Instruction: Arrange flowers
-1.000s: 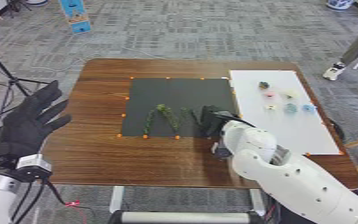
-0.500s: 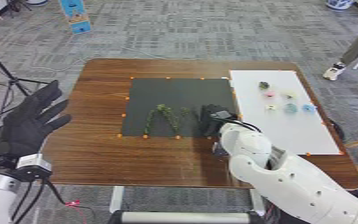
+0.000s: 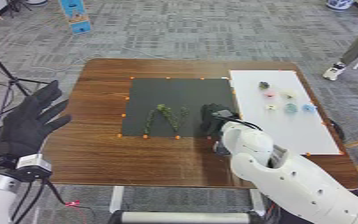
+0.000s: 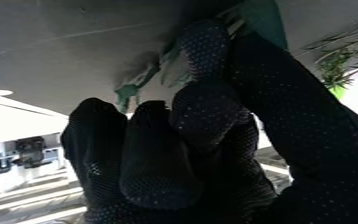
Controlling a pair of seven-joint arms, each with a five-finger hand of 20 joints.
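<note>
Brown wooden table (image 3: 95,160), grey carpet (image 3: 202,30) around it. Green leafy piece (image 4: 266,24) is pinched in the right hand (image 3: 213,116), over the right part of the dark mat (image 3: 167,89). Just left of it on the mat: a small sprig (image 3: 183,112), then an upside-down V of green stems (image 3: 163,108). White board (image 3: 291,137) sits to the right, small loose flowers (image 3: 291,108) on its far half.

Main risk: glove fabric could snag a leaf, so letting go may drag or twist the piece off its spot. Lowering too far left would probably bump the small sprig.

Right arm (image 3: 286,172) comes in from the near right, hand low at the mat, fingers curled. Left hand (image 3: 26,125) is raised off the table's left edge, fingers loose, grasping nothing.
</note>
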